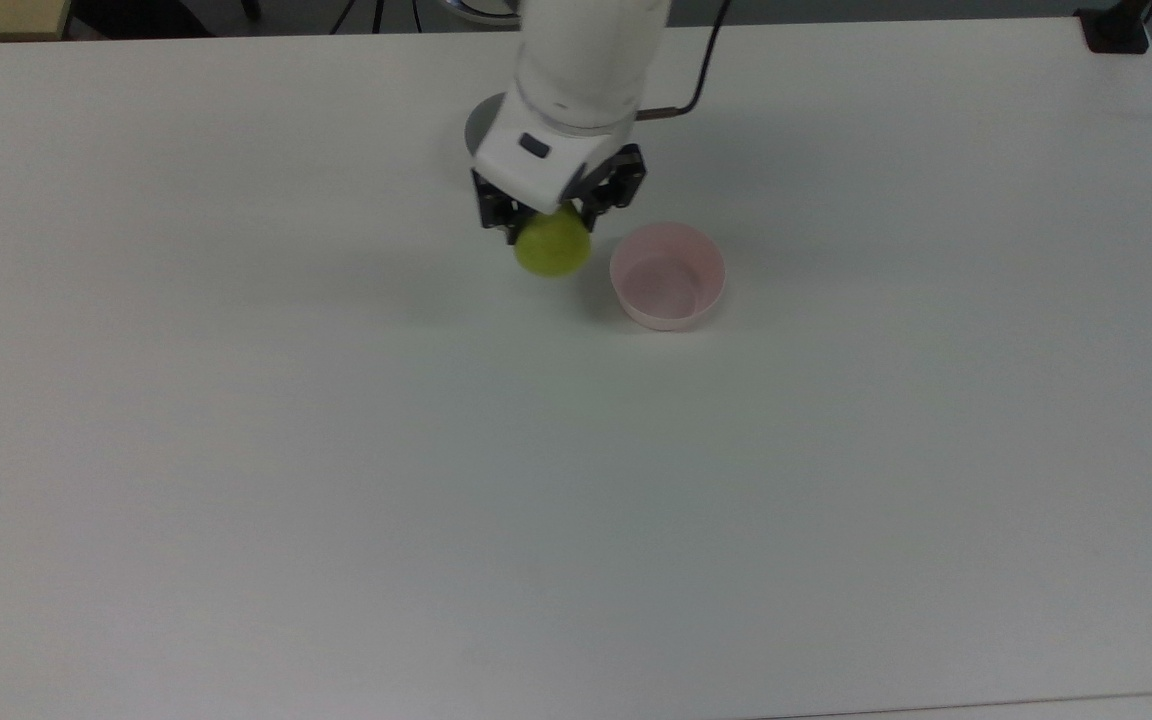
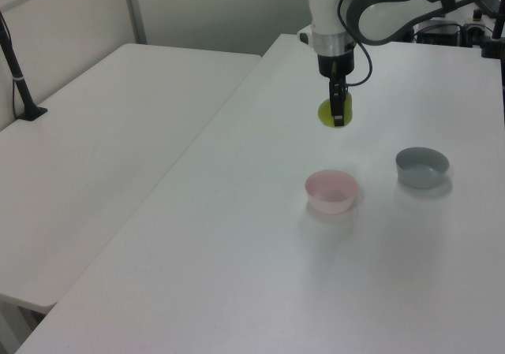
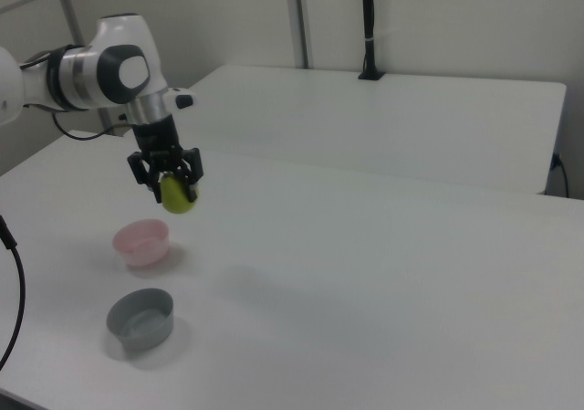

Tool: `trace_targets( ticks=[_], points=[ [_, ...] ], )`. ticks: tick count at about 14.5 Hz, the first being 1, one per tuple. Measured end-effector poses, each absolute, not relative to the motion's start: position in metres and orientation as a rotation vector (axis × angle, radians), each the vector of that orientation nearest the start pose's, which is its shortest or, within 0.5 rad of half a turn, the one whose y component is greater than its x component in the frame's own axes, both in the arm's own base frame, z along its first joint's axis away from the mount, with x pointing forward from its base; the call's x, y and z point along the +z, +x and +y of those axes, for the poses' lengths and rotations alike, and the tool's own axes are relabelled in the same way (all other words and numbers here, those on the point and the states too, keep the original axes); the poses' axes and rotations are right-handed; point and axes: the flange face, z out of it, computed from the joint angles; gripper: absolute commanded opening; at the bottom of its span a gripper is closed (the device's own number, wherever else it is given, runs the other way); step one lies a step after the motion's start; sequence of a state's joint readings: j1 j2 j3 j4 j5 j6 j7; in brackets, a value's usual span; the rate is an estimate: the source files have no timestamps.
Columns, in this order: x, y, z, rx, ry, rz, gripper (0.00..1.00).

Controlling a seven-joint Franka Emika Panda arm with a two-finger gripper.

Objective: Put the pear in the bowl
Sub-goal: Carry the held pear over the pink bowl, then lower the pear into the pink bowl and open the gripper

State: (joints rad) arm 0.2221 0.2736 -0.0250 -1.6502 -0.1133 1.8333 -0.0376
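The gripper [image 1: 548, 232] is clamped on the pear [image 1: 553, 247], its 2 dark fingers [image 3: 192, 166] pressing the fruit from opposite sides. The pear hangs in the air, clear of the table [image 1: 336, 480], with its rounded yellow-green body showing below the fingertips. In the right view the pear [image 3: 178, 195] is above and to the right view's right of the pink bowl [image 3: 141, 242], not over it. In the top view the pear sits just beside the bowl's [image 1: 668, 276] rim, on the top view's left of it, and the 2 do not touch. The left view shows the gripper [image 2: 338, 116] pointing straight down with the pear [image 2: 327, 113] well above the tabletop and the bowl [image 2: 331, 191] lower in the frame.

The pink bowl stands upright and holds nothing, toward the far edge of the table in the top view, a little to the top view's right of the middle. A grey bowl [image 3: 140, 319] also stands upright with nothing in it; in the top view a bit of the grey bowl [image 1: 477, 125] peeks out behind the arm [image 1: 581, 70], nearer the far edge than the pink one. In the left view the 2 bowls stand near each other, apart.
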Motion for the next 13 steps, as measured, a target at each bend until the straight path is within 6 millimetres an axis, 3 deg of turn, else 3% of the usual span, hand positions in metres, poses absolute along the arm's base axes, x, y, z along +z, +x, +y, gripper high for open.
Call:
trace_targets(
  ticks=[4, 5, 8, 10, 13],
  points=[
    [0.441, 0.609, 0.179, 0.124, -3.224, -0.415, 0.44],
    [0.439, 0.606, 0.192, 0.126, -3.227, -0.407, 0.49],
    [0.407, 0.599, 0.229, 0.192, -3.239, -0.428, 0.57],
    [0.370, 0.598, 0.242, 0.278, -3.252, -0.442, 0.59],
    [0.346, 0.601, 0.243, 0.331, -3.264, -0.448, 0.76]
  ],
)
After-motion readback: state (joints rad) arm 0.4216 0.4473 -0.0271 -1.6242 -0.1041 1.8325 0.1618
